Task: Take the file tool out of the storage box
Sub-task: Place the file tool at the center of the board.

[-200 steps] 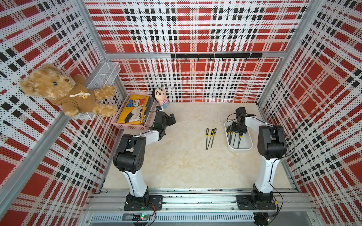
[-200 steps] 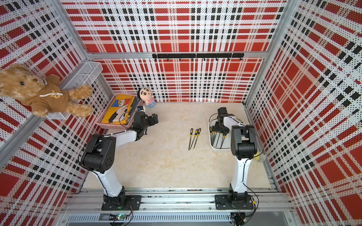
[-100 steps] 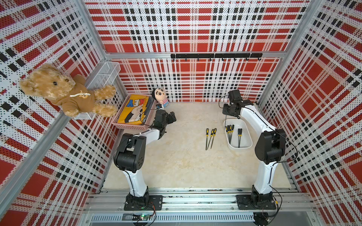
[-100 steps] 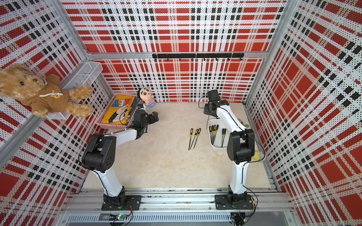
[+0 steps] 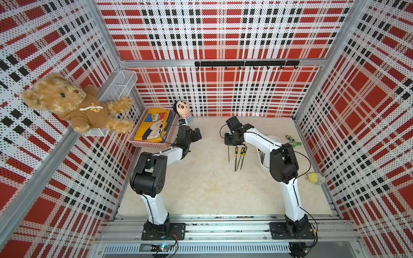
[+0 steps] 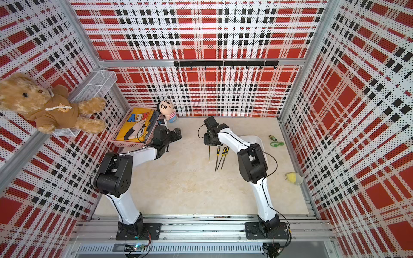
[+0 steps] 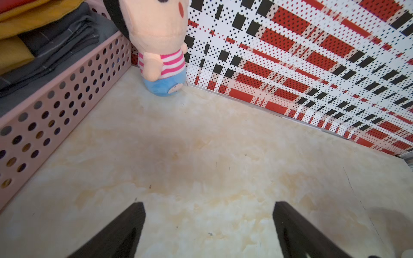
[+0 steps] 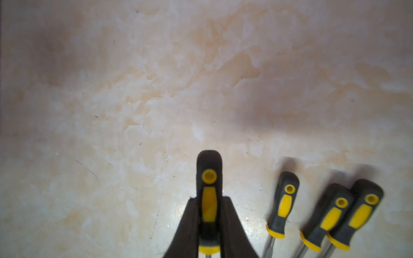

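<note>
The storage box (image 5: 276, 140) is a white tub at the right of the table, mostly hidden behind my right arm; dark file shafts (image 5: 261, 154) show inside it. My right gripper (image 8: 209, 198) is shut on the black-and-yellow handle of a file tool (image 8: 209, 178), whose thin shaft (image 5: 228, 154) points toward the table's front. It hovers just left of three similar files (image 5: 240, 156) lying side by side on the table. My left gripper (image 7: 209, 204) stands open and empty above the table beside the pink basket.
A pink perforated basket (image 5: 151, 143) with folded clothes and a small doll (image 5: 183, 110) sit at the back left. A green item (image 5: 294, 143) and a yellow plush (image 5: 314, 177) lie along the right wall. A teddy bear (image 5: 67, 105) and wire basket (image 5: 118, 86) hang on the left wall.
My right gripper rose out of the storage box with a file and swung left, past the three lying files. The left arm has stayed still.
</note>
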You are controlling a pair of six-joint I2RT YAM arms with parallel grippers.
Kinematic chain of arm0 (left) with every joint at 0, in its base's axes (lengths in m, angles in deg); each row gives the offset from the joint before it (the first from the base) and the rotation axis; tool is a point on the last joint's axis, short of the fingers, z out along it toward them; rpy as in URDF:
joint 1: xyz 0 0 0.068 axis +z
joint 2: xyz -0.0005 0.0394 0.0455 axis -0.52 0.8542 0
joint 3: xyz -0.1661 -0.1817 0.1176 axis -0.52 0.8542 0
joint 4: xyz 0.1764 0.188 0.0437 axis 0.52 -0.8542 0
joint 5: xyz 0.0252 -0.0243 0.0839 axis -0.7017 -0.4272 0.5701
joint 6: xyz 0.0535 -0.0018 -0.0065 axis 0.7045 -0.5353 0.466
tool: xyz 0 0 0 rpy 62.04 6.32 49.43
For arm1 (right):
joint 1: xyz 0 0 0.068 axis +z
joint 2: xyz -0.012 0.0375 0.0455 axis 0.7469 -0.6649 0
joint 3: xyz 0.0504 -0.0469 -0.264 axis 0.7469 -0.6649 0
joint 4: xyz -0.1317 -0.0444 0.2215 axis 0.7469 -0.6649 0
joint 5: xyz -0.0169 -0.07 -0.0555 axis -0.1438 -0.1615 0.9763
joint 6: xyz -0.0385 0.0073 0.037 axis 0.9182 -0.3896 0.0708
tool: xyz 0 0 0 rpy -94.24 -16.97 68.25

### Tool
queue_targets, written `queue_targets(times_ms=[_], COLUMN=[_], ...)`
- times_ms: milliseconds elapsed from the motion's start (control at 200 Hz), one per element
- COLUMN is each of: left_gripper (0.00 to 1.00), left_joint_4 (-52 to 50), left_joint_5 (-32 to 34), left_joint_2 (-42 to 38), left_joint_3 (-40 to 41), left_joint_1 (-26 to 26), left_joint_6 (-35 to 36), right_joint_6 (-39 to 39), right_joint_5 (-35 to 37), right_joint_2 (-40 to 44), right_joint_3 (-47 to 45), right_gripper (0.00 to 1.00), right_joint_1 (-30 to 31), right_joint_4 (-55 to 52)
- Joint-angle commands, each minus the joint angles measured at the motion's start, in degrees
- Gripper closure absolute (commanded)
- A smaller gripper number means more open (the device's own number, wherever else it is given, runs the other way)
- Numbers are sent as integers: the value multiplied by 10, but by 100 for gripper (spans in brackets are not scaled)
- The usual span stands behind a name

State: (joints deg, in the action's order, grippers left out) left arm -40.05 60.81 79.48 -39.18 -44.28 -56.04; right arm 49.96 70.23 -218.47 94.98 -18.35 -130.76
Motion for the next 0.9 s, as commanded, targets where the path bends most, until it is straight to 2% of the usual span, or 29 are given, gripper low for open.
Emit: queue_targets(times_ms=[0,741,897], left_gripper=[4,4,4], left_joint_4=[-3,2,3], left_joint_5=[4,2,1], left_joint_2=[2,2,1], left_joint_3=[9,13,15], left_joint_1=[2,4,4], left_joint_6=[6,3,2], right_joint_6=[-30,-24,-20], right_joint_5=[10,20,32], right_joint_2=[-2,-31,-28], right_joint_3=[-11,-55,-56], right_gripper=[82,82,76], right_joint_1=[-6,3,5], right_joint_4=[12,8,-1])
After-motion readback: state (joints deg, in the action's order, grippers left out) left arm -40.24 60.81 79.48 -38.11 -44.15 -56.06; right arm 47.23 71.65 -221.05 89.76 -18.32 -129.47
